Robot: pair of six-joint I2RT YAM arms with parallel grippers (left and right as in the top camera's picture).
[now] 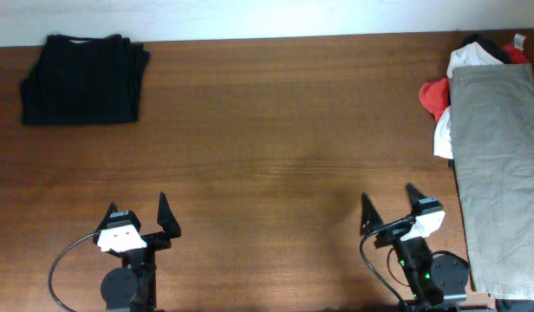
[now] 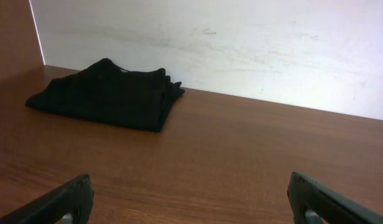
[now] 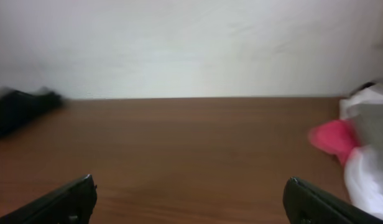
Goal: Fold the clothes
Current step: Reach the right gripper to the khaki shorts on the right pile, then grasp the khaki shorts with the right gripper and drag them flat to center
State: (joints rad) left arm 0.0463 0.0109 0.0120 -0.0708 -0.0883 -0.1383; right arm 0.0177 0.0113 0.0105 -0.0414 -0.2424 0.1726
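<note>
The pale khaki-green shorts (image 1: 501, 165) lie flat along the table's right edge in the overhead view, from the back down to the front. Their far end rests on a heap of other garments. A sliver of them shows at the right of the right wrist view (image 3: 373, 118). My left gripper (image 1: 137, 214) is open and empty near the front edge at the left; its fingertips frame bare table in the left wrist view (image 2: 190, 194). My right gripper (image 1: 388, 206) is open and empty near the front edge, just left of the shorts, and also shows in the right wrist view (image 3: 190, 194).
A folded black garment (image 1: 83, 78) lies at the back left, also in the left wrist view (image 2: 107, 93). A heap of white and red garments (image 1: 440, 100) sits at the back right, partly under the shorts, also in the right wrist view (image 3: 337, 138). A pale wall runs behind the table.
</note>
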